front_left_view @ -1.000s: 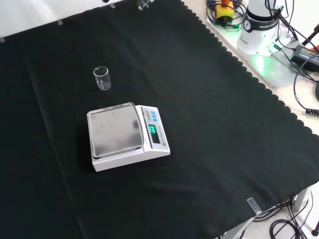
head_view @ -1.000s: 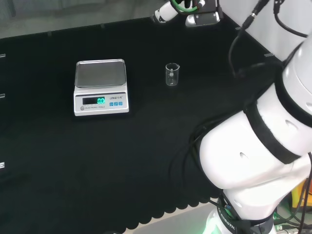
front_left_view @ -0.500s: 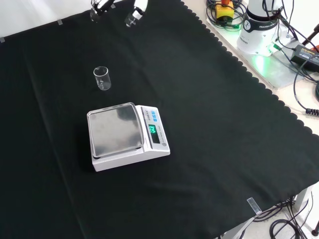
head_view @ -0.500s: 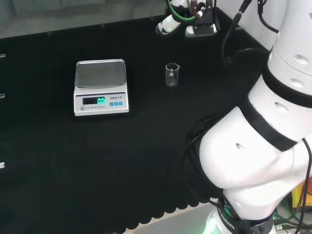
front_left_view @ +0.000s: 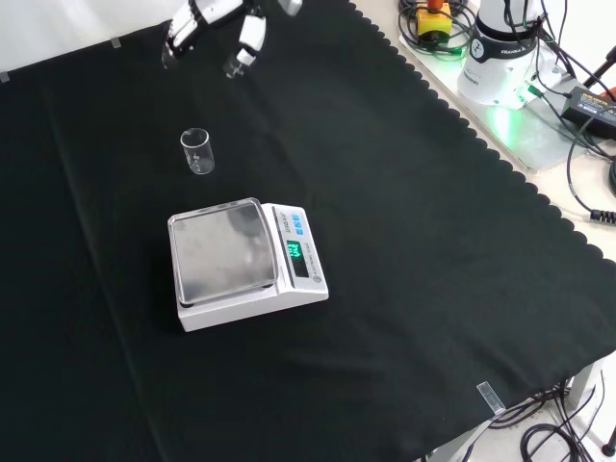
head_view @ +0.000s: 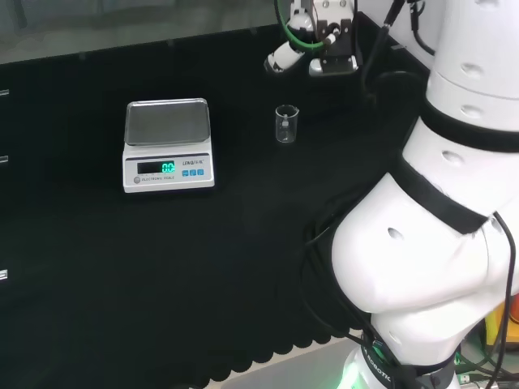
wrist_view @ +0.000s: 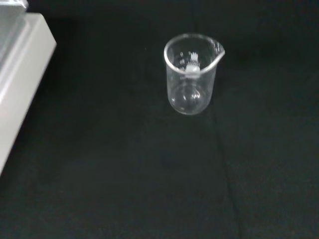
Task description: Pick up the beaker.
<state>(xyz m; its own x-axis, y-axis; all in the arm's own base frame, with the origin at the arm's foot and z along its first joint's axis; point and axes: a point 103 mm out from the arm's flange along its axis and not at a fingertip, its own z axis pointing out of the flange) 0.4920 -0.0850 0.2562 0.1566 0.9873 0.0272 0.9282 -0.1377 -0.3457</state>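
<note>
The beaker point(head_view: 285, 125) you are to pick up stands upright on the black cloth point(head_view: 243, 243) of the counter, a small clear glass vessel with a pouring lip and printed graduations; as far as the wrist view point(wrist_view: 192, 73) lets you judge, it holds nothing. Take the scale point(head_view: 168, 146) as your landmark. In the head view the beaker stands to the right of the scale, apart from it, level with the scale's steel pan. In the front view the beaker point(front_left_view: 197, 151) lies beyond the scale point(front_left_view: 245, 263), higher in that picture and near its far left corner.

The robot hand point(front_left_view: 217, 29) hangs above the cloth beyond the beaker as you see it from the front, farther from the scale than the beaker is. Its fingers are spread and relaxed, wide apart, and they hold nothing; a clear gap of cloth separates them from the glass. In the head view the robot hand point(head_view: 312, 49) sits to the upper right of the beaker, near the far edge of the cloth, with a green cable looped at its wrist.

The scale's pan is bare, and its lit display faces you in the head view.
</note>
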